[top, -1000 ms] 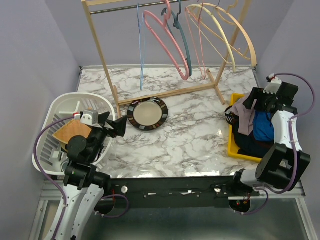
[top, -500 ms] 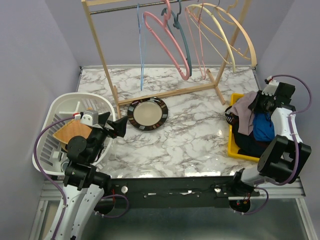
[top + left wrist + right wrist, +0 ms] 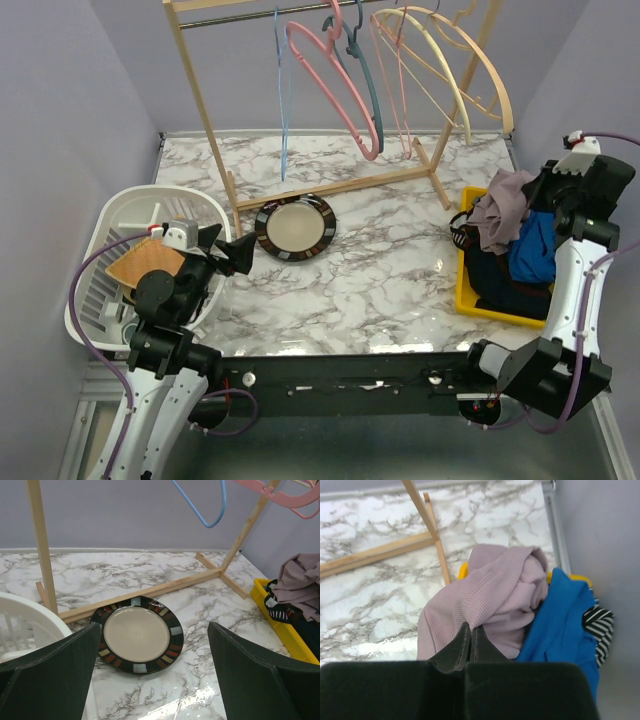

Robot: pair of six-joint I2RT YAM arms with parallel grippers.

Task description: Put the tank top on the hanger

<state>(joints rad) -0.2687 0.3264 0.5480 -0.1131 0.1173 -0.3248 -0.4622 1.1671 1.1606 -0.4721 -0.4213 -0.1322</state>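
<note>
The mauve tank top (image 3: 505, 205) hangs bunched above the yellow bin (image 3: 463, 287) at the right edge of the table. My right gripper (image 3: 472, 628) is shut on a fold of the tank top (image 3: 487, 595), with ribbed fabric draping away from the fingertips. In the top view the right gripper (image 3: 535, 195) stands at the garment's right side. The thin light-blue hanger (image 3: 282, 100) hangs on the wooden rack's rail at the back left, and its lower loop (image 3: 205, 510) shows in the left wrist view. My left gripper (image 3: 232, 252) is open and holds nothing, beside the white basket, pointing toward the plate.
A dark-rimmed plate (image 3: 295, 226) lies in front of the wooden rack (image 3: 340, 183). The white basket (image 3: 112, 213) holds a brown board. Bright blue clothes (image 3: 530, 252) and dark ones fill the bin. A pink hanger (image 3: 335, 90), a teal hanger (image 3: 367, 80) and cream hangers (image 3: 460, 70) share the rail.
My right gripper has shut on the tank top and risen up and to the right, pulling the fabric up out of the bin. The left arm has not moved.
</note>
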